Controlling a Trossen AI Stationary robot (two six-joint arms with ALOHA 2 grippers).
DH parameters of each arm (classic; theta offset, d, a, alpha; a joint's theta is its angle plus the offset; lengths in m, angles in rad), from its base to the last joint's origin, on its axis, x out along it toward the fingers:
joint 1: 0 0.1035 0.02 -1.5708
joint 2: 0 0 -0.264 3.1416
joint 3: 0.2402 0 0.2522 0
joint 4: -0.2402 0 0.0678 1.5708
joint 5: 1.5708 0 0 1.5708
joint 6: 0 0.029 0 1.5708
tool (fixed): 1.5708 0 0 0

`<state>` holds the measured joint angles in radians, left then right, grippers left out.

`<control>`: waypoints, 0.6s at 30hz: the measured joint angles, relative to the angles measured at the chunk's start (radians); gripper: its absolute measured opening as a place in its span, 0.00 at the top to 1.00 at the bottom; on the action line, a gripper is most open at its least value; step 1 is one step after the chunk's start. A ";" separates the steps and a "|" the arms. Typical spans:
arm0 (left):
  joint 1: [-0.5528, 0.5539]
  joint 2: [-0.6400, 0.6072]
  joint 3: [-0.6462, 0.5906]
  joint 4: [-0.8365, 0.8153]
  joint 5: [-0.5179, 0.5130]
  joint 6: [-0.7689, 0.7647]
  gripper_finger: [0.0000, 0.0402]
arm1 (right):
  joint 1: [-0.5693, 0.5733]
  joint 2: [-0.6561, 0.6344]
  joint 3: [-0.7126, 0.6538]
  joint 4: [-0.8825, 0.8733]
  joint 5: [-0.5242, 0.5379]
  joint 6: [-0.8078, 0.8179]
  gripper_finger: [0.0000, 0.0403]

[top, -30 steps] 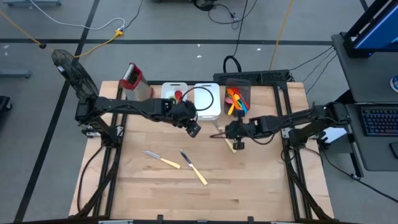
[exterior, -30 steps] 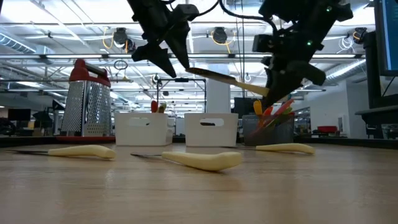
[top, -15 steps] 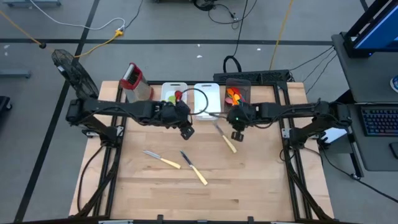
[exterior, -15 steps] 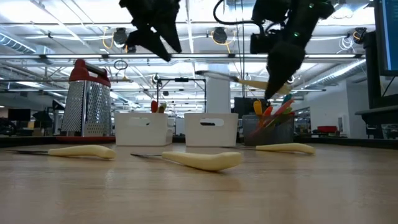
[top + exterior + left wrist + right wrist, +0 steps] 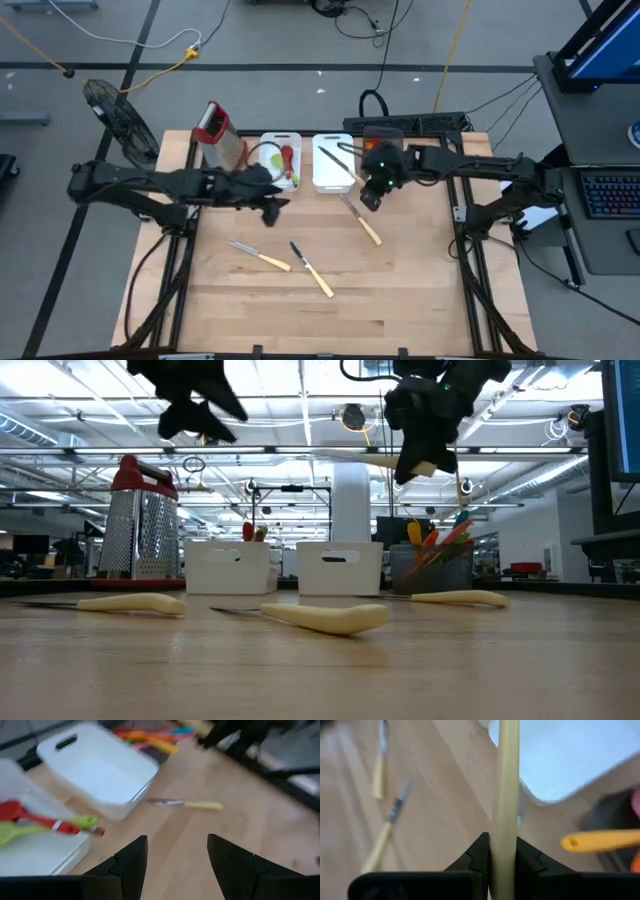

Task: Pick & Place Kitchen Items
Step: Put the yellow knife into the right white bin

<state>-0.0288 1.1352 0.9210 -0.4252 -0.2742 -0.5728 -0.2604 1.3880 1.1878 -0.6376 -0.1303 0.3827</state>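
My right gripper (image 5: 370, 195) is shut on a long utensil with a pale handle (image 5: 505, 795), high above the table near the right white bin (image 5: 332, 165). It also shows in the low view (image 5: 420, 460). My left gripper (image 5: 268, 207) is open and empty, raised near the left white bin (image 5: 280, 150), which holds red and green utensils (image 5: 47, 822). Its fingers show apart in its wrist view (image 5: 177, 857). Three yellow-handled metal pieces (image 5: 262, 258) (image 5: 314, 272) (image 5: 364, 224) lie flat on the table. A dark bin (image 5: 383, 150) holds orange and other coloured utensils. My right gripper pinches the pale handle (image 5: 505, 847) between its two fingers, which lie across it. The fingers come from above. The utensil is lifted clear and lies about level in the low view (image 5: 375, 460), its thin end (image 5: 335, 158) over the right white bin.
A red-topped metal box grater (image 5: 215, 128) stands at the far left of the table, beside the bins. The nearest strip of the wooden table (image 5: 330, 320) is bare. Cables lie behind the far edge.
My right gripper has risen and gone toward the far edge and the bins, carrying the pale-handled utensil, which stays about level. My left gripper has risen and drawn back toward the table's left edge, still open.
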 joint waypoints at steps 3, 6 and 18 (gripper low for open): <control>-0.011 -0.081 -0.060 0.030 0.002 0.003 0.47 | -0.028 0.013 0.001 0.058 -0.075 0.075 0.91; -0.023 -0.150 -0.109 0.072 0.003 0.025 0.47 | -0.056 0.026 0.000 0.121 -0.126 0.145 0.91; -0.059 -0.281 -0.200 0.119 0.004 0.084 0.47 | -0.147 0.146 0.000 0.336 -0.214 0.456 0.91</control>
<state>-0.0873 0.8545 0.7215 -0.3062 -0.2700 -0.4883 -0.4076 1.5344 1.1873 -0.3013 -0.3443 0.8388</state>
